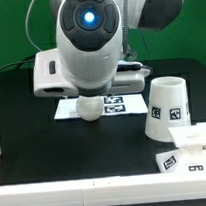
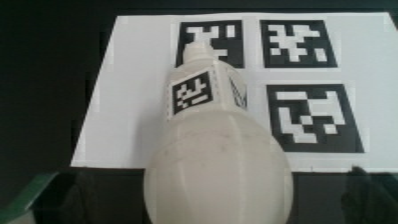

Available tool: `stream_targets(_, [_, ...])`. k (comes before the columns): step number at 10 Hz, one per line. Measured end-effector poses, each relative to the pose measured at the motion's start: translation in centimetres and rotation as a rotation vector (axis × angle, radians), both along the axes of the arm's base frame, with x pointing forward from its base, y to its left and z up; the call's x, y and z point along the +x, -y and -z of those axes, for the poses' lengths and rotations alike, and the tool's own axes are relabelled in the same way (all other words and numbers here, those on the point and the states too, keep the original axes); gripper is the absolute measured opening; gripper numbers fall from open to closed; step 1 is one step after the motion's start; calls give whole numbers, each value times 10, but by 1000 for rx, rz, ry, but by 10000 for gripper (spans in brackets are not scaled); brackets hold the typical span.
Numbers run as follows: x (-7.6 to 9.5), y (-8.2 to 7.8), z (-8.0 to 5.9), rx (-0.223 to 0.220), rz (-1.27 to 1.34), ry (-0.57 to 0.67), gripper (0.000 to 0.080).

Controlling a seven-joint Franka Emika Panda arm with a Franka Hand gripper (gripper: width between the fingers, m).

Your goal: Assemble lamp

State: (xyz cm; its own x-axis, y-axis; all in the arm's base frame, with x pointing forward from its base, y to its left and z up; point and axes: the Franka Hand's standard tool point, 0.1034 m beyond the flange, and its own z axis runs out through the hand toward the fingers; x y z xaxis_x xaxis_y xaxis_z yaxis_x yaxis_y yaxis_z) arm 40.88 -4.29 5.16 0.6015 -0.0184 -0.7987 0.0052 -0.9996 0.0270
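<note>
Marker board: the marker board [image 1: 119,102] lies flat on the black table [image 1: 33,137] and serves as the reference for every place below.
Bulb: the round bulb [image 2: 210,165] lies on its side on the marker board. Its tagged neck [image 2: 194,90] reaches in among the printed tags, and its round end sits at the board's edge. Lying down like this, it offers its widest part to a grasp from the sides.
Gripper: the gripper [image 2: 199,212] hangs low over the bulb's round end. Its jaws are spread wide on either side of the bulb and clamp nothing. Only dark slivers at the wrist view's corners hint at the fingers, so I cannot tell whether they touch the bulb.
Shade: the tapered shade [image 1: 169,107] stands mouth-down off the marker board, toward the exterior view's right. It is well apart from the bulb and out of the arm's way.
Base: the stepped square base [image 1: 199,136] sits beyond the shade from the marker board, nearer the table's front edge. Nothing is fitted to it.
Step in hand: this is probably the approach to grasp the bulb, so assembly looks to be at an early stage.
Next move needs: the jaws should close squarely across the round body.
Risk: the smooth round surface could roll or squirt out of an off-centre pinch.
</note>
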Motion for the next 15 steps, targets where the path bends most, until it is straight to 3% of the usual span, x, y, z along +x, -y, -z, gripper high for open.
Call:
stream_targets(6, [-21,2,26,-10,-3,-17,698])
stream_targets(10, [-20,3,37,-15,-8,7,698])
stream_targets(12, [-20,4,37,-15,-7,7,653])
stream_targets(13, [-20,4,37,-16,-7,7,573])
stream_targets(15, [-20,4,37,-16,-7,7,574])
